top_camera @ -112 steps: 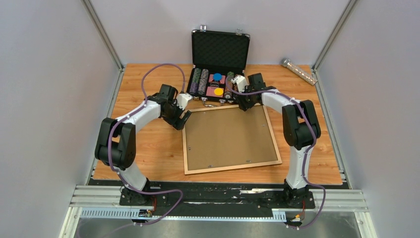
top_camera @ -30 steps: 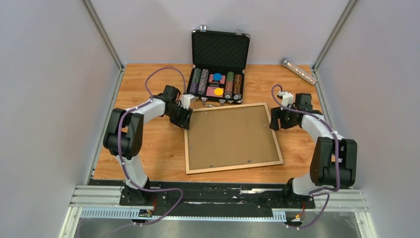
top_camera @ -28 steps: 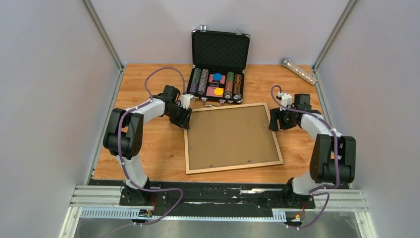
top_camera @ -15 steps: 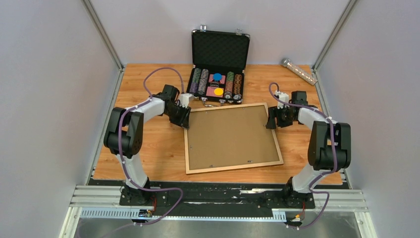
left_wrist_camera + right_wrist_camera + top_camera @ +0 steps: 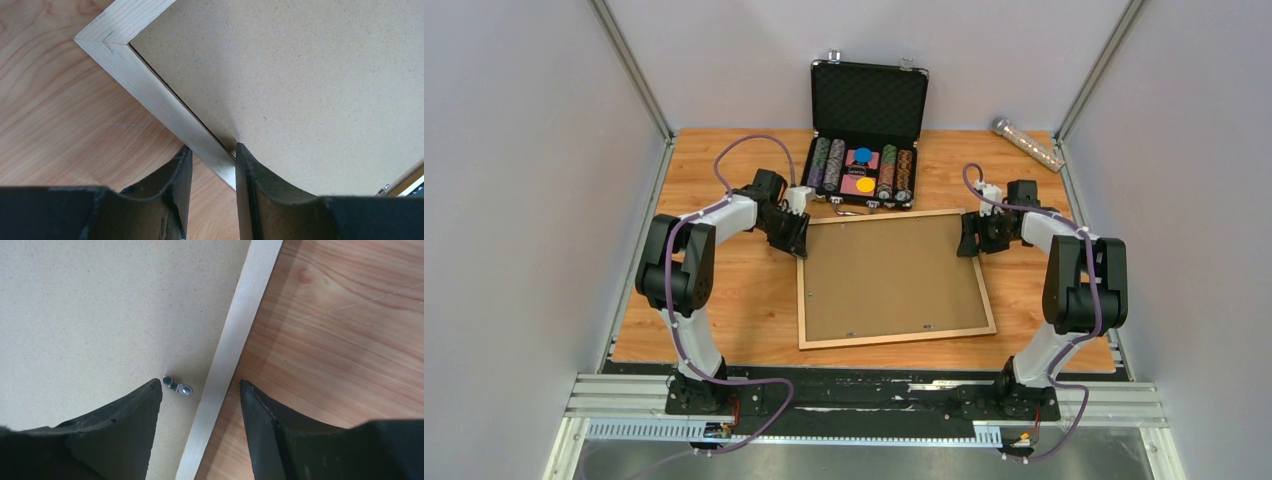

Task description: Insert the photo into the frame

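Note:
The frame (image 5: 894, 338) lies face down on the wooden table, its brown fibreboard backing (image 5: 889, 275) up. The photo is hidden or out of view. My left gripper (image 5: 799, 238) sits at the frame's far left corner. In the left wrist view it (image 5: 212, 150) is shut on the pale left rail (image 5: 150, 87), one finger outside on the table side, the other at the backing's edge (image 5: 300, 75). My right gripper (image 5: 969, 240) is open over the right rail (image 5: 240, 315). In the right wrist view it (image 5: 200, 385) straddles that rail and a small metal turn clip (image 5: 177, 387).
An open black poker-chip case (image 5: 864, 110) stands just behind the frame's far edge. A clear tube (image 5: 1028, 143) lies at the far right corner. Grey walls close in both sides of the table.
My right arm has swung from the frame's far edge by the case round to the right rail. My left gripper has moved onto the far left corner and closed on the rail.

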Robot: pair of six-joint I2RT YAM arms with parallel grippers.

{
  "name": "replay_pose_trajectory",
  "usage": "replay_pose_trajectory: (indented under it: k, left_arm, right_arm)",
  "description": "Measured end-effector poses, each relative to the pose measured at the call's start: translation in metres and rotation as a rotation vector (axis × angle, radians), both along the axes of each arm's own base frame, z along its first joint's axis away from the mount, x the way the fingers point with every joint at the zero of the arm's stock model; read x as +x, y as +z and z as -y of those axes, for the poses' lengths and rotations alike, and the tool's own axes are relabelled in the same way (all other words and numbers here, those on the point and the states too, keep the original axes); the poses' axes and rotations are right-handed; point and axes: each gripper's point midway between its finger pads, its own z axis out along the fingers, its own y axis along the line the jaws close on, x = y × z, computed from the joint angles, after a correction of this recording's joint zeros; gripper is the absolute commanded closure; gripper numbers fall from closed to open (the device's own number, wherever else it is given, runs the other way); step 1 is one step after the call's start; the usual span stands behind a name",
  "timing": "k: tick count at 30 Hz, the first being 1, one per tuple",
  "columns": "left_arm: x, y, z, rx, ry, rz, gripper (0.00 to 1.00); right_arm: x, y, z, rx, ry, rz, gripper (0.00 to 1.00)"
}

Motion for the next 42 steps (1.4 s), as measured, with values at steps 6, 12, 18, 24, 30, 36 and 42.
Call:
replay_pose_trajectory:
  k: [6, 12, 18, 24, 30, 36, 42]
  left_arm:
    - [0.0007, 0.0001, 0.0006, -0.003, 0.004, -0.001, 0.93]
    - [0.0007, 0.0001, 0.0006, -0.003, 0.006, -0.002, 0.94]
    - [0.0007, 0.0001, 0.0006, -0.003, 0.007, -0.002, 0.95]
    - [0.0007, 0.0001, 0.0006, -0.003, 0.009, -0.003, 0.96]
    - [0.0007, 0.0001, 0.0006, -0.003, 0.009, -0.003, 0.96]
    - [0.0007, 0.0001, 0.0006, -0.003, 0.009, -0.003, 0.97]
    - [0.0007, 0.0001, 0.0006, -0.003, 0.009, -0.003, 0.98]
  right_arm:
    - [0.0002, 0.0001, -0.0009, -0.001, 0.003, 0.001, 0.39]
    - [0.0001, -0.0004, -0.0012, -0.009, 0.017, 0.005, 0.39]
    - [0.0009, -0.0012, 0.0012, -0.033, 0.055, 0.025, 0.39]
    - [0.0018, -0.0019, 0.0035, -0.057, 0.091, 0.043, 0.39]
    - [0.0021, -0.0020, 0.0042, -0.065, 0.108, 0.051, 0.41]
    - [0.0021, -0.0029, 0.0033, -0.055, 0.091, 0.040, 0.48]
    - [0.0060, -0.0026, 0.0028, -0.040, 0.042, 0.020, 0.53]
